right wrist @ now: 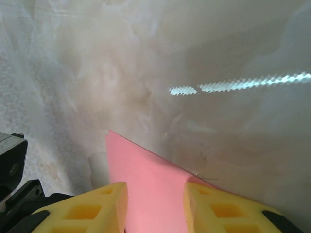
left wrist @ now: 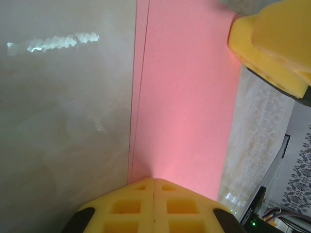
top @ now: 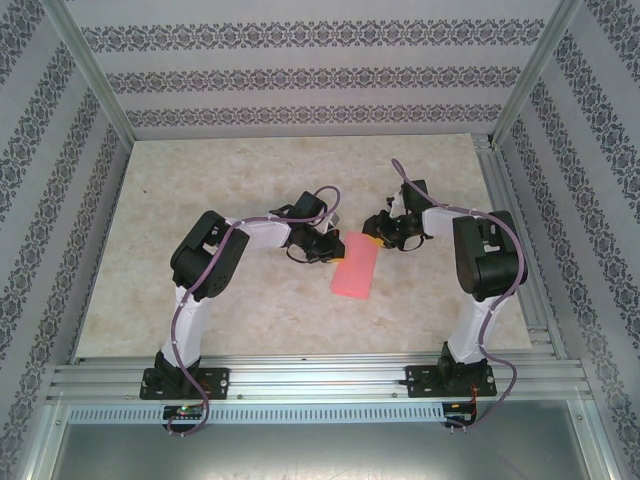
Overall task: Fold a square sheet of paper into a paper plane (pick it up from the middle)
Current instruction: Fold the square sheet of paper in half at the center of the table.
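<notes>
The square sheet of paper (top: 355,266), plain pink, lies flat on the table folded into a narrow rectangle, not a paper plane. In the left wrist view one layer's edge peeks out along the paper's (left wrist: 187,107) left side. My left gripper (top: 324,248) is shut, and its joined yellow tips (left wrist: 154,180) pinch the paper's left long edge about midway along. My right gripper (top: 378,240) is open at the paper's far corner. Its yellow fingers (right wrist: 99,208) straddle the pink paper (right wrist: 150,179), which lies flat between them. One right finger (left wrist: 272,43) shows in the left wrist view.
The table (top: 250,180) is pale marble-patterned, walled by patterned panels and aluminium posts (top: 90,70). A metal rail (top: 320,375) runs along the near edge, where both arm bases are bolted. The two grippers stand close together over the paper.
</notes>
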Robot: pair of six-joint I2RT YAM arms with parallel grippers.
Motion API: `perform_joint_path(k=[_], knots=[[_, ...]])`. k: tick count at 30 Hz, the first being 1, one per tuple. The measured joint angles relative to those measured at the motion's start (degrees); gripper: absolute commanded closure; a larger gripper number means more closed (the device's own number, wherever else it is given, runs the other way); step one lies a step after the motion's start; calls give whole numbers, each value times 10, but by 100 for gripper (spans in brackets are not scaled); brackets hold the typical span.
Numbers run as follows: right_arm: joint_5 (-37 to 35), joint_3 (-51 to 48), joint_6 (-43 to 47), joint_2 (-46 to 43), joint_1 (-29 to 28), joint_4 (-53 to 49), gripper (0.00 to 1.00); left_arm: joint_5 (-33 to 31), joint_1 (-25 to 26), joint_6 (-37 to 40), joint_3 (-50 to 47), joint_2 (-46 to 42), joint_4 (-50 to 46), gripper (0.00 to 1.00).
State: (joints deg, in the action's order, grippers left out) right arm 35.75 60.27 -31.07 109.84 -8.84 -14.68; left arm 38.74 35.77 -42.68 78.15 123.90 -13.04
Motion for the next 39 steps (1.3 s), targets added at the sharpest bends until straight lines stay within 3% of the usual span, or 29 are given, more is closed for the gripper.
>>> perform_joint_path(k=[13, 27, 39], knots=[[-8, 15, 5, -61, 0, -32, 63, 0, 0, 0, 0, 0, 0, 96], [-31, 15, 10, 0, 3, -33, 65, 0, 0, 0, 0, 0, 0, 97], [-28, 5, 10, -29, 9, -42, 64, 0, 0, 1, -2, 0, 1, 97]])
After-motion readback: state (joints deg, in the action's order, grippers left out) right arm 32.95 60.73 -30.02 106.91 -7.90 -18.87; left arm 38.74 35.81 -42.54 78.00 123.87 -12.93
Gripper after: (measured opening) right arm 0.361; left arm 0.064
